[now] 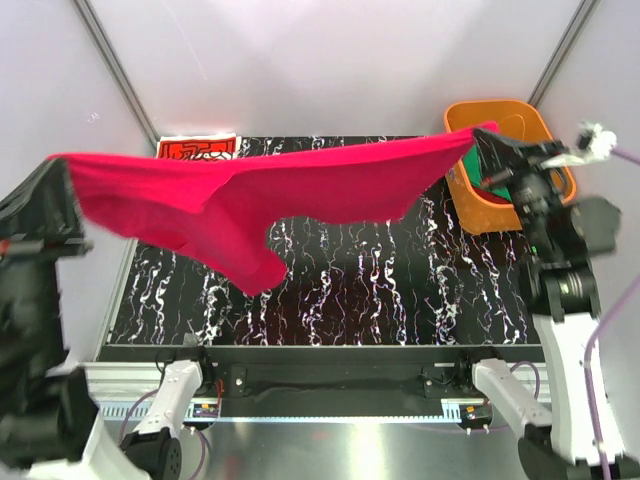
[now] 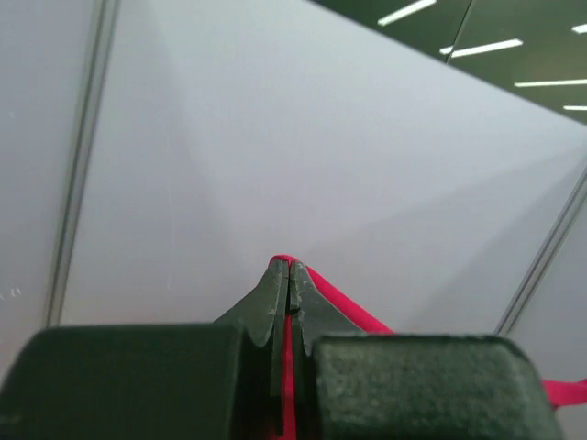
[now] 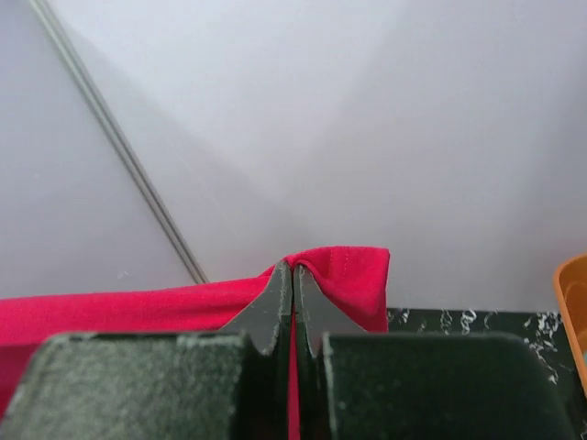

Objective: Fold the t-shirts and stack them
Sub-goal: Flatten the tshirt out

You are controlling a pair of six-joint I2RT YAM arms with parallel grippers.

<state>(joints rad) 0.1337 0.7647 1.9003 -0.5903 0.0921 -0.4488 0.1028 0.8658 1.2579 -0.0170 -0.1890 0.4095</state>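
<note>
Crimson t-shirt (image 1: 250, 190) stretched wide above the bench (image 1: 400, 300), opposite corners pinched in the left end effector (image 2: 289, 275) and the right end effector (image 3: 293, 275), both clenched on cloth; raised and spread, presumably, for laying flat before folding.

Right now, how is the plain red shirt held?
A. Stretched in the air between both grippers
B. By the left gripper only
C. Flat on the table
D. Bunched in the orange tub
A: the left gripper and the right gripper are each shut on one end of the red shirt, which hangs spread above the table.
</note>
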